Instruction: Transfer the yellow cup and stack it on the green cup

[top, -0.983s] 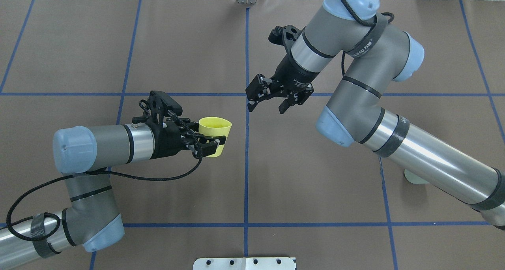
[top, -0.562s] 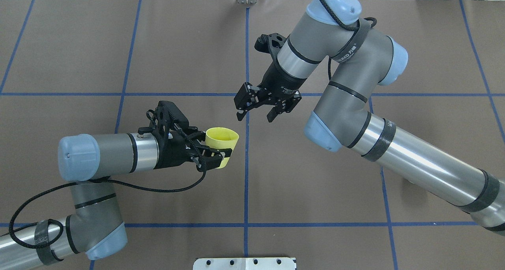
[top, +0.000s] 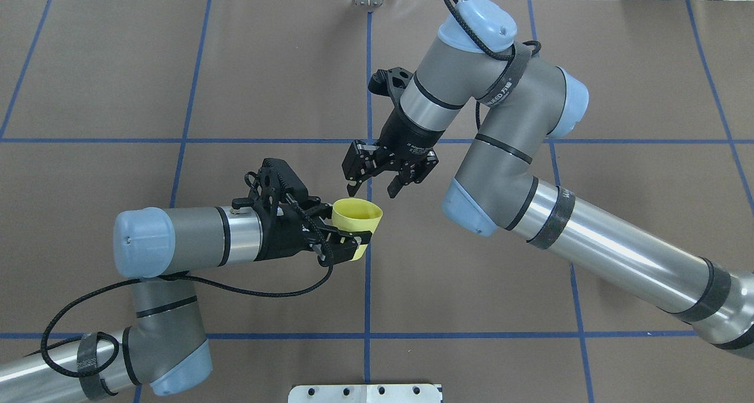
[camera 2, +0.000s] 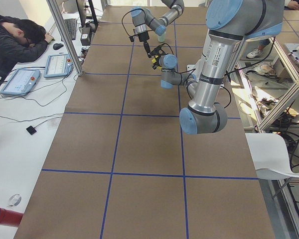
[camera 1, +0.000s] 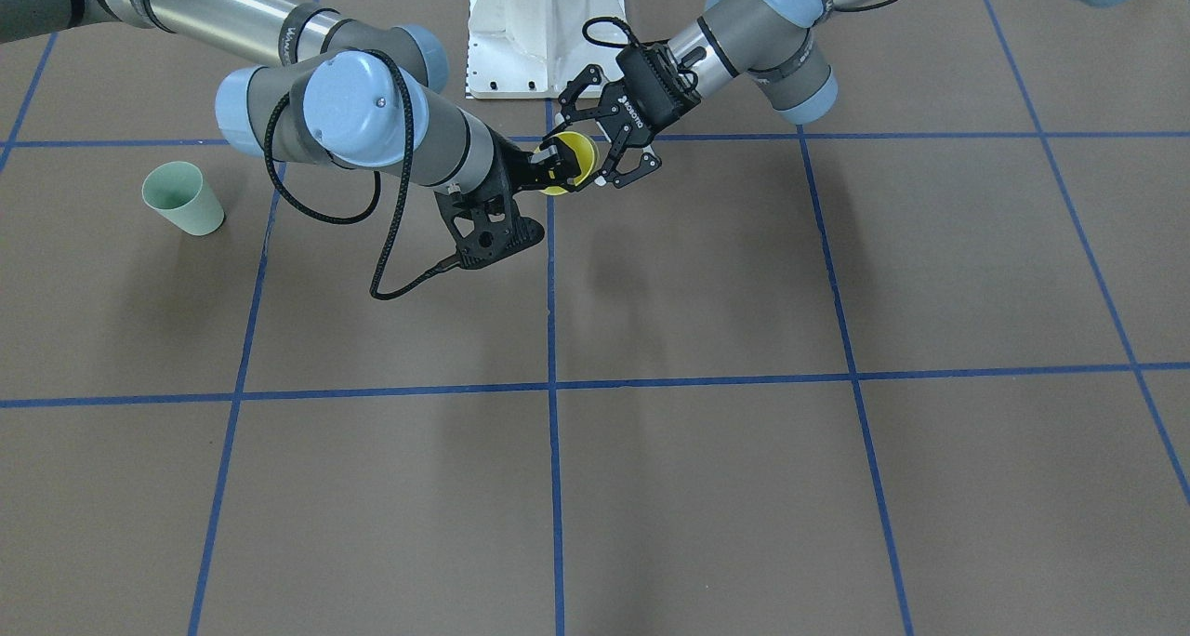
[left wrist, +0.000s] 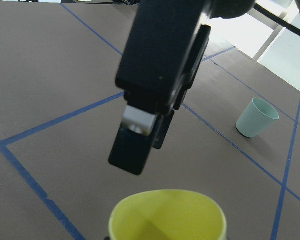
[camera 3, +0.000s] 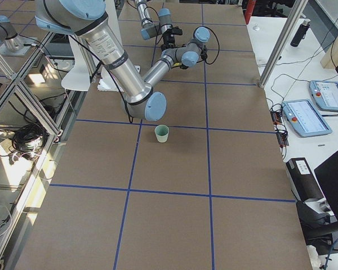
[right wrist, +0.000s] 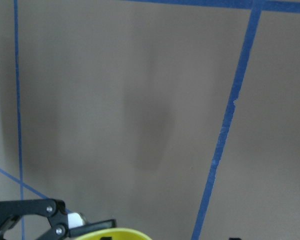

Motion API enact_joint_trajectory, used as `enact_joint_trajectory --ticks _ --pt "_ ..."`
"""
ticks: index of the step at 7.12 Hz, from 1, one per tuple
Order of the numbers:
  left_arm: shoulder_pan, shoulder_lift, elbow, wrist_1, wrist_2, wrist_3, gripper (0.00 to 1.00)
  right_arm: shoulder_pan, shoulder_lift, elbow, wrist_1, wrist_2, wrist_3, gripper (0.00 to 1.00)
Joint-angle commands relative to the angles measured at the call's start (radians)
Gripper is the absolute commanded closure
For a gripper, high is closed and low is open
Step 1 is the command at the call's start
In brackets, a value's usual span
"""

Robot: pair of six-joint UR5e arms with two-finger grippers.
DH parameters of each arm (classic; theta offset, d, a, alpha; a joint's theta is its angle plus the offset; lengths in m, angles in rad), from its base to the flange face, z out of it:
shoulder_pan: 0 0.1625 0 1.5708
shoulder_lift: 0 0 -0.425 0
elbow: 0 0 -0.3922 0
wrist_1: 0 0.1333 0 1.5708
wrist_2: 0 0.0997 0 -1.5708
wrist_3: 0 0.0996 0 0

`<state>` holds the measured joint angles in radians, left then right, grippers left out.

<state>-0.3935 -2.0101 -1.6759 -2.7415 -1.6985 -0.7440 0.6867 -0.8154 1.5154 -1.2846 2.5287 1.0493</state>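
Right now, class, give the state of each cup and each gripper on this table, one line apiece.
yellow cup: tilted, empty, held clear of the table.
green cup: standing upright on the table, untouched, apart from both arms.
left gripper: shut on the yellow cup's side wall.
right gripper: open, holding nothing, poised close by the yellow cup's rim.

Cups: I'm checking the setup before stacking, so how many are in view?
2. The yellow cup is held above the table in the left gripper; the green cup stands upright on the table on the robot's right side. None seems hidden.
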Motion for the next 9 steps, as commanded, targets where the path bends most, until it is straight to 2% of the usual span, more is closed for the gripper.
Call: enact_joint_trajectory --ticks 1,3,4,8,9 --pt "0.001 -0.012 0.018 -0.001 -0.003 -0.001 1.00 0.001 -0.011 0.006 -0.002 0.054 -0.002 0.23" --pt "0.001 -0.012 0.016 -0.003 -0.004 -0.003 1.00 0.001 -0.044 0.020 -0.001 0.058 -0.003 0.24" --pt "0.001 -0.010 0.015 -0.004 -0.004 -0.003 1.00 -0.001 -0.054 0.019 -0.001 0.051 -0.003 0.28" --pt "0.002 -0.015 0.012 -0.004 -0.004 -0.003 1.00 -0.016 -0.059 0.020 -0.001 0.048 -0.003 0.31" --pt "0.002 -0.015 0.012 -0.004 -0.004 -0.003 1.00 -0.016 -0.059 0.020 -0.001 0.050 -0.003 0.39"
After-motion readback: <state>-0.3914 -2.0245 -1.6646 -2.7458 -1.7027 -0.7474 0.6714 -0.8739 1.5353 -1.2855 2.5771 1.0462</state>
